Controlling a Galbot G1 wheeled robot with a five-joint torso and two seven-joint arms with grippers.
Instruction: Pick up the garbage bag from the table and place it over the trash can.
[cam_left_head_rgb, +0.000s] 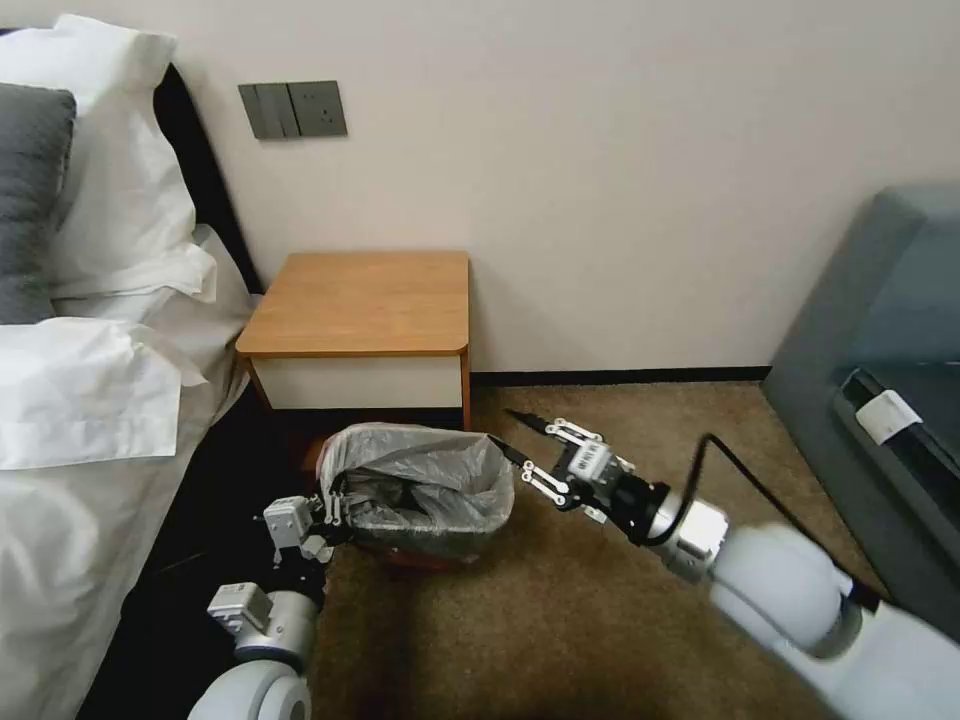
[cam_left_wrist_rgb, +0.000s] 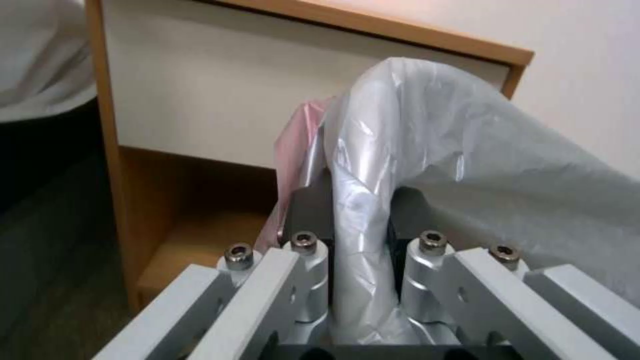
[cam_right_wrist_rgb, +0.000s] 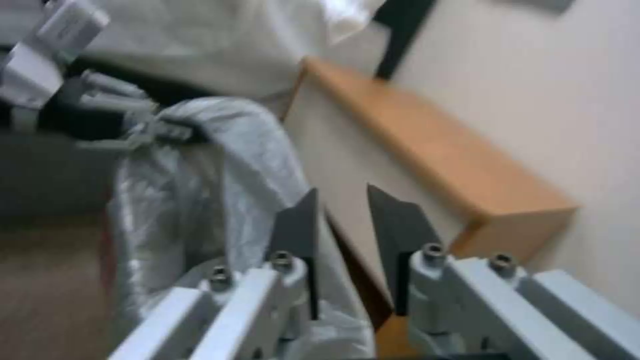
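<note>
The grey translucent garbage bag (cam_left_head_rgb: 420, 478) is spread open over the trash can (cam_left_head_rgb: 425, 548), which stands on the carpet in front of the table (cam_left_head_rgb: 360, 300); only a dark strip of the can's wall shows below the plastic. My left gripper (cam_left_head_rgb: 333, 505) is at the bag's left rim. In the left wrist view it (cam_left_wrist_rgb: 360, 200) is shut on a fold of the bag (cam_left_wrist_rgb: 467, 165), with the pink edge beside it. My right gripper (cam_left_head_rgb: 512, 432) is open just beyond the bag's right rim. In the right wrist view its fingers (cam_right_wrist_rgb: 340, 200) hold nothing, and the bag (cam_right_wrist_rgb: 200, 165) lies beyond them.
A bed with white pillows (cam_left_head_rgb: 90, 300) lies close on the left, beside my left arm. A grey sofa (cam_left_head_rgb: 880, 380) stands at the right. Brown carpet (cam_left_head_rgb: 560, 620) is open in front of the can. The wall runs behind the table.
</note>
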